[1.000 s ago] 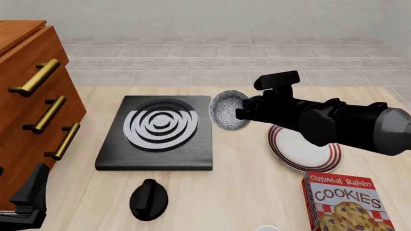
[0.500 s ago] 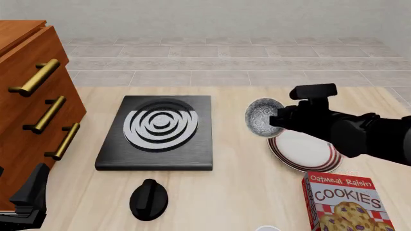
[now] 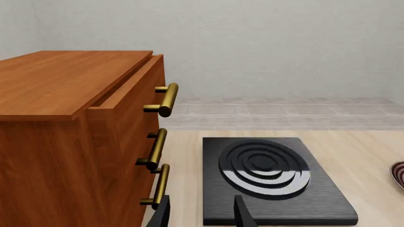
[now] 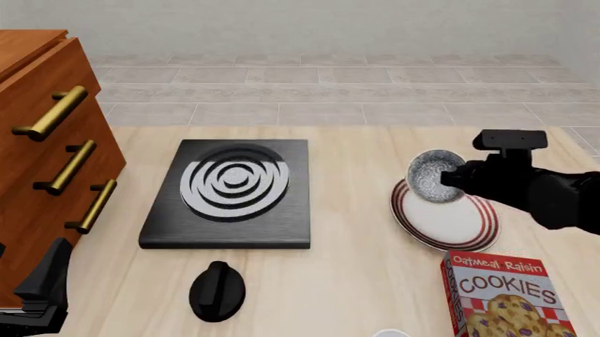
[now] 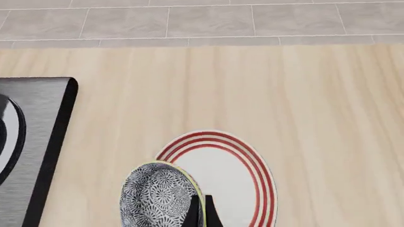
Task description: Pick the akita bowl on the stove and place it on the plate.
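Observation:
The akita bowl (image 4: 431, 177), grey-white speckled inside, hangs tilted on its side above the far left part of the plate (image 4: 453, 223). My right gripper (image 4: 456, 180) is shut on its rim. In the right wrist view the bowl (image 5: 158, 195) is pinched at its rim by the gripper (image 5: 200, 215), over the red-striped plate (image 5: 230, 182). The black stove (image 4: 235, 191) with silver rings lies bare at centre left. My left gripper (image 3: 203, 216) is open and holds nothing, low at the table's near left (image 4: 42, 291), short of the stove (image 3: 268, 177).
A wooden drawer cabinet (image 4: 42, 151) with brass handles stands at the left. A black round knob (image 4: 218, 289) lies in front of the stove. A cookies box (image 4: 506, 298) stands just nearer than the plate. A tiled floor lies beyond the table's far edge.
My right arm has carried the bowl to the right, from beside the stove's right edge to above the plate. The left arm has not moved.

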`<state>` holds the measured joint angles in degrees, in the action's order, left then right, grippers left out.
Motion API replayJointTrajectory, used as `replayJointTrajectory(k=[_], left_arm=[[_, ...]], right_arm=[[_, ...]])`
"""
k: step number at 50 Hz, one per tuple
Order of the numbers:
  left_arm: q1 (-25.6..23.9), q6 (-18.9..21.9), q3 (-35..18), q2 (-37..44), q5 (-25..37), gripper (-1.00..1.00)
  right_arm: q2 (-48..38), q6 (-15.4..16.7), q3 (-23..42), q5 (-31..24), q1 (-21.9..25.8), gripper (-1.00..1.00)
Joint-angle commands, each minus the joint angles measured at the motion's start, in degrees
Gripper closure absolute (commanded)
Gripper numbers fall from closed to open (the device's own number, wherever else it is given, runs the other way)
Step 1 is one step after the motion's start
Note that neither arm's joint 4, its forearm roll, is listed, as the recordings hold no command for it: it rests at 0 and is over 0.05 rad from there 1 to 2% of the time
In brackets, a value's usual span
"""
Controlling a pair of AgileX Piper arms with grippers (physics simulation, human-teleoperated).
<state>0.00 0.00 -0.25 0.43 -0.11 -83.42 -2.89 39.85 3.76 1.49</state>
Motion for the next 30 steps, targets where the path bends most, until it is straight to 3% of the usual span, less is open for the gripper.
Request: replayJointTrajectory(k=[1,16,30], left_arm=[[0.00,0.00,0.00,0.00,0.00,-1.00],[0.00,0.00,0.00,0.00,0.00,-1.00],[0.00,0.00,0.00,0.00,0.00,-1.00]], right_arm=[[-1.71,0.95,0.15,-0.16,-5.16,1.00],[-8.10,3.18,2.36,0.50,-8.74,1.00],[-11.88,1.97,4.18,1.00,-8.25,1.00]])
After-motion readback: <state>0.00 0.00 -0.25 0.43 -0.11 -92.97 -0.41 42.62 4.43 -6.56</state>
